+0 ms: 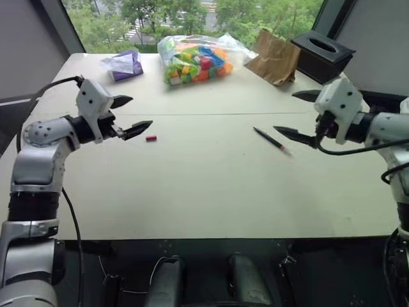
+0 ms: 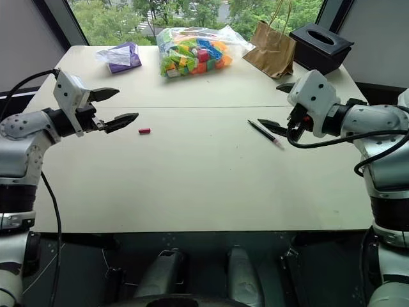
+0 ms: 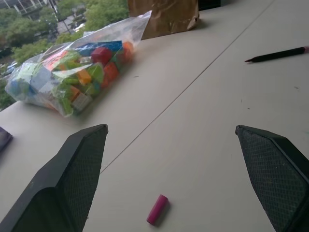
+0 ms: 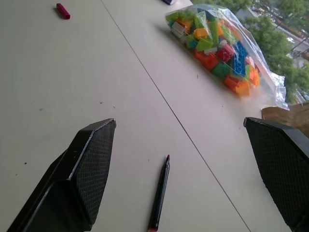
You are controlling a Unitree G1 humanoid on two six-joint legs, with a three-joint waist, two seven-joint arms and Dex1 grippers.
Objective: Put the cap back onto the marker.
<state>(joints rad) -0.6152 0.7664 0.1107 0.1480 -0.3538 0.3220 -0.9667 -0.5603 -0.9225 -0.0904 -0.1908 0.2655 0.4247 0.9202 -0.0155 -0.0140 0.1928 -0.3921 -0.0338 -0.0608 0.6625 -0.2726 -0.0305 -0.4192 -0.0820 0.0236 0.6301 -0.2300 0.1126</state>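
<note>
A clear plastic bag point(image 1: 195, 59) is seen at the far middle of the desk point(image 1: 211, 192); it is filled with colourful toy blocks and lies on its side. A brown paper bag point(image 1: 276, 59) stands just to its right, contents not visible. A black tissue box point(image 1: 323, 54) is set at the far right corner, slot upward. A small purple packet point(image 1: 126, 65) lies at the far left.

The cap point(image 1: 151, 137) is found lying flat on the bare desk, left of centre. The marker point(image 1: 271, 140) lies flat, right of centre, well apart from the cap, with nothing between them.

The left tool point(image 1: 128, 115) is held above the desk just left of the cap, jaws spread wide, nothing gripped. The right tool point(image 1: 300, 115) is held just right of the marker, jaws likewise spread wide and empty
</note>
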